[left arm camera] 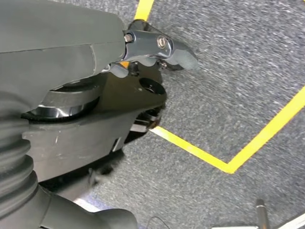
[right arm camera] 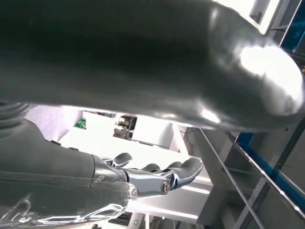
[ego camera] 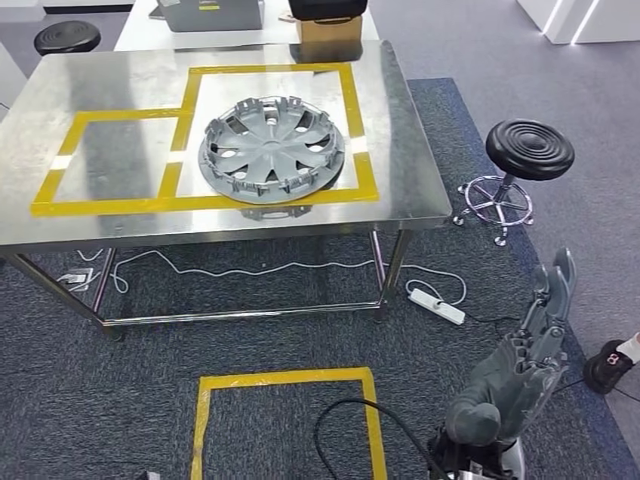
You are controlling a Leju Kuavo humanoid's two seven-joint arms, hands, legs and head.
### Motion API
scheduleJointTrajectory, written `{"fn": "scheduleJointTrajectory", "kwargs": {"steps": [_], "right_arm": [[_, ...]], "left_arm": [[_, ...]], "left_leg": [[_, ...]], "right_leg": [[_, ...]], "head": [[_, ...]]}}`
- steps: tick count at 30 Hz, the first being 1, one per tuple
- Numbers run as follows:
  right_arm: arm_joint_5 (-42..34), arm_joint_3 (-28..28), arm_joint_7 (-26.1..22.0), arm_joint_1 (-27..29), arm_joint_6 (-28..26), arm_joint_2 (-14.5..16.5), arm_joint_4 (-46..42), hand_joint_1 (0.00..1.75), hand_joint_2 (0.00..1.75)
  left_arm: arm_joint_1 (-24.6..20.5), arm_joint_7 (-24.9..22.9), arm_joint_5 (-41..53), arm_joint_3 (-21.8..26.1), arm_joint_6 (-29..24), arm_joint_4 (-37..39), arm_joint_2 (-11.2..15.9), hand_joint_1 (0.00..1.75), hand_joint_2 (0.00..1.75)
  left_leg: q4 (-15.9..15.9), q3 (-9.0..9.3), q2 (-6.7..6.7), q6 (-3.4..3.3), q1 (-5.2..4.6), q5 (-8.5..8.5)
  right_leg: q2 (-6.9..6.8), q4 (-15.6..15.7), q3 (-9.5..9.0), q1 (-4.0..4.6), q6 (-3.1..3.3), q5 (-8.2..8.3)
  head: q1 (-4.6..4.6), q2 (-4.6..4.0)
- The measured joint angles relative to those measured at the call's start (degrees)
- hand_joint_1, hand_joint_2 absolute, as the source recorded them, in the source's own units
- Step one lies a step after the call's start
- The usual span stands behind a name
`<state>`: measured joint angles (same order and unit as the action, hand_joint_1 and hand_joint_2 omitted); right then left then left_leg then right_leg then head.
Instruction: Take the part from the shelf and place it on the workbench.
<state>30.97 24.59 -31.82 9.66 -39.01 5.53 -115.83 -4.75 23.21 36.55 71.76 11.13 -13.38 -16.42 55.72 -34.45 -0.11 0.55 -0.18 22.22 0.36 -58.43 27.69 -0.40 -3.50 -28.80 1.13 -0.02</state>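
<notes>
Part (ego camera: 272, 150): grey wheel cover, flat on steel worktop (ego camera: 113, 80), inside yellow tape frame. Black stool (ego camera: 528, 150) at 3 o'clock of worktop; power strip (ego camera: 436, 305) beneath. Right hand (ego camera: 521, 370): fingers apart, empty. Left hand (left arm camera: 72, 71): fingers' state cannot be told.

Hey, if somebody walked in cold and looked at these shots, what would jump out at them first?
Probably the grey wheel cover lying flat on the steel workbench, inside a rectangle of yellow tape. Next, the robot's right hand raised at lower right, fingers apart and holding nothing. A black round stool stands on the carpet right of the bench.
</notes>
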Motion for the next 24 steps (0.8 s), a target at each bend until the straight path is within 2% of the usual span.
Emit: {"fn": "scheduleJointTrajectory", "kwargs": {"steps": [1,3,4,5,7,8,9,10,11,12,13,14,15,16,17,19,20,21,23,24], "right_arm": [[-0.01,-0.01,-0.02,-0.01,0.00,0.00,-0.01,0.00,0.00],[-0.03,-0.04,-0.06,0.03,0.01,0.00,-0.01,0.00,0.00],[-0.05,-0.04,-0.09,0.03,0.01,0.01,-0.01,0.00,0.00],[-0.08,-0.04,-0.12,0.01,0.02,0.01,-0.01,0.00,0.00],[-0.16,-0.05,-0.28,0.03,0.02,0.02,-0.01,0.00,0.00],[-0.20,-0.07,-0.46,0.07,0.02,0.03,0.00,0.00,0.00],[-0.25,-0.10,-0.67,0.12,0.02,0.07,0.01,0.00,0.00],[-0.38,-0.15,-0.85,0.17,0.02,0.14,0.01,0.00,0.00],[-0.58,-0.20,-0.93,0.23,0.02,0.24,0.02,0.00,0.00],[-0.83,-0.27,-0.90,0.28,0.02,0.36,0.04,0.00,0.00],[-1.10,-0.36,-0.83,0.32,0.02,0.49,0.05,0.00,0.00],[-1.31,-0.46,-0.76,0.33,0.02,0.60,0.07,0.00,0.00],[-1.46,-0.60,-0.72,0.34,0.02,0.70,0.08,0.00,0.00],[-1.55,-0.75,-0.66,0.35,0.02,0.78,0.09,0.00,0.00],[-1.69,-0.91,-0.40,0.37,0.02,0.82,0.14,0.00,0.00],[-2.31,-1.28,0.92,0.45,0.05,0.85,0.45,0.00,0.00],[-2.96,-1.55,2.04,0.50,0.15,0.85,0.83,0.00,0.00],[-3.76,-1.93,3.25,0.53,0.38,0.85,1.42,0.00,0.00],[-5.89,-3.51,5.47,0.55,1.92,0.86,4.01,0.00,0.00],[-6.96,-4.86,5.97,0.57,3.14,0.86,5.95,0.00,0.00]], "left_arm": [[0.00,0.00,0.00,0.00,-0.03,0.00,0.03,0.00,1.75],[0.01,0.00,0.00,-0.01,-0.08,0.00,0.04,0.00,1.75],[0.02,0.00,0.00,-0.01,-0.06,0.00,0.05,0.00,1.75],[0.03,0.00,-0.05,-0.01,0.05,0.00,0.07,0.00,1.75],[0.00,0.01,-0.22,-0.01,0.29,0.00,0.12,0.00,0.87],[-0.02,0.07,-0.27,-0.01,0.37,0.00,0.14,0.00,0.44],[-0.03,0.16,-0.24,-0.01,0.35,0.00,0.16,0.00,0.00],[-0.03,0.29,-0.15,-0.01,0.33,0.00,0.18,0.00,0.00],[-0.02,0.42,-0.05,-0.01,0.31,0.00,0.18,0.00,0.00],[-0.03,0.50,0.03,-0.01,0.32,0.00,0.18,0.00,0.00],[-0.04,0.57,0.09,-0.02,0.33,0.00,0.18,0.00,0.00],[-0.08,0.61,0.13,-0.04,0.34,0.00,0.17,0.00,0.00],[-0.16,0.63,0.16,-0.07,0.35,0.00,0.16,0.00,0.00],[-0.24,0.65,0.18,-0.10,0.36,0.00,0.15,0.00,0.00],[-0.26,0.66,0.22,-0.12,0.36,0.00,0.14,0.00,0.00],[-0.08,0.65,0.39,-0.15,0.33,0.00,0.09,0.00,0.00],[0.04,0.64,0.54,-0.16,0.32,0.00,0.08,0.00,0.00],[0.09,0.63,0.73,-0.20,0.33,0.00,0.08,0.00,0.00],[0.07,0.55,1.22,-0.33,0.44,0.00,0.12,0.00,0.00],[0.08,0.50,1.45,-0.45,0.52,0.00,0.14,0.00,0.00]], "left_leg": [[0.15,-0.16,-0.02,0.29,-0.08,-0.38],[0.31,-0.39,-0.02,0.83,0.02,-0.81],[0.82,-0.76,-0.02,1.13,0.09,0.07],[2.27,-1.40,-0.02,1.41,0.15,2.05],[8.43,-3.46,-0.01,1.85,0.19,7.92],[12.29,-4.48,-0.01,1.98,0.19,10.14],[15.33,-5.05,-0.01,2.02,0.19,10.96],[16.85,-4.87,-0.01,1.98,0.18,10.31],[16.62,-3.86,-0.01,1.86,0.18,8.69],[14.41,-1.82,-0.01,1.66,0.17,6.86],[10.90,1.01,-0.01,1.42,0.16,5.69],[6.70,4.02,-0.02,1.19,0.12,5.43],[2.85,6.55,-0.03,0.93,0.08,5.96],[0.33,8.00,-0.04,0.66,0.03,6.68],[-1.01,8.46,-0.05,0.35,-0.03,7.07],[-1.30,7.98,0.01,-0.39,0.10,6.86],[-1.34,7.77,0.05,-0.76,0.17,6.51],[-1.37,7.54,0.10,-1.05,0.24,6.15],[-1.34,6.92,0.12,-1.38,0.18,5.52],[-1.31,6.60,0.12,-1.42,0.14,5.24]], "right_leg": [[0.10,1.39,-0.68,0.11,0.38,-0.69],[0.10,1.53,0.09,0.19,1.55,-0.24],[0.04,1.45,0.61,0.18,2.18,0.26],[-0.03,1.47,1.26,0.12,2.74,0.85],[-0.07,1.47,2.76,0.12,3.39,2.21],[-0.06,1.45,3.62,0.17,3.48,2.87],[-0.06,1.42,4.47,0.22,3.48,3.51],[-0.07,1.40,5.34,0.27,3.42,4.11],[-0.08,1.38,6.11,0.31,3.31,4.67],[-0.08,1.37,6.74,0.34,3.17,5.21],[-0.07,1.35,7.25,0.37,2.99,5.70],[-0.06,1.25,7.64,0.46,2.79,6.10],[-0.06,1.11,8.00,0.57,2.54,6.53],[-0.09,1.01,8.32,0.67,2.27,6.95],[-0.13,0.96,8.61,0.73,1.98,7.37],[-0.19,0.62,9.25,0.63,1.41,7.53],[-0.19,-0.65,9.87,0.57,1.09,6.52],[-0.18,-3.15,10.90,0.51,0.77,4.79],[-0.18,-10.88,13.75,0.44,0.23,0.44],[-0.18,-14.00,14.72,0.43,0.10,-0.90]], "head": [[-0.02,0.00],[-0.04,0.00],[-0.12,0.00],[-0.21,0.00],[-0.45,0.00],[-0.51,0.00],[-0.52,0.00],[-0.52,0.00],[-0.52,0.00],[-0.51,0.00],[-0.52,0.00],[-0.52,0.00],[-0.51,0.00],[-0.50,0.00],[-0.49,0.00],[-0.46,0.00],[-0.41,0.00],[-0.37,0.00],[-0.29,0.00],[-0.31,0.00]]}}
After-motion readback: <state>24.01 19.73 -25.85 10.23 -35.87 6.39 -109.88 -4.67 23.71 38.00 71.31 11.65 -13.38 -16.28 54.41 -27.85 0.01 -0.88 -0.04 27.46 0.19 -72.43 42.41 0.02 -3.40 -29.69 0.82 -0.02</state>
